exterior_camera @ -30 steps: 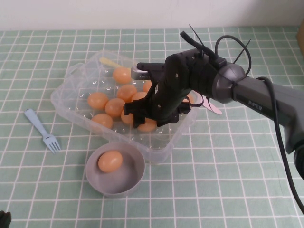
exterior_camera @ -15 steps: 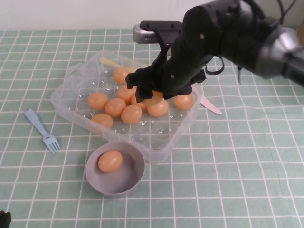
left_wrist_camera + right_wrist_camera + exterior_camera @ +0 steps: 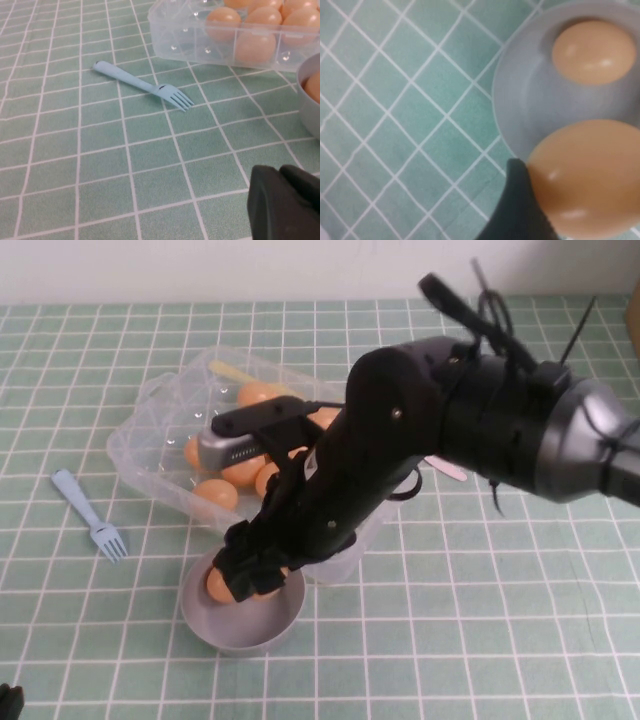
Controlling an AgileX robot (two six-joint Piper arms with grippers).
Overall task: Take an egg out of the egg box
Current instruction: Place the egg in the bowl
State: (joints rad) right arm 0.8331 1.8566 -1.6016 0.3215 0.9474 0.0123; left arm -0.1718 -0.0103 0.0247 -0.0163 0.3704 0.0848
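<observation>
One egg [image 3: 590, 180] sits clenched in my right gripper [image 3: 250, 575] directly over the grey bowl [image 3: 285, 625] beside the egg box [image 3: 150, 455] from above; the right wrist confirms it, while my left gripper [image 3: 285, 202], shut and empty, stays parked.

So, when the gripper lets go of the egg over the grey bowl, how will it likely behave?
The egg in the right gripper looks smooth and rounded, so it probably rolls down the grey bowl toward the other egg. If real, it may crack on contact. The left gripper sits apart, near the fork.
</observation>
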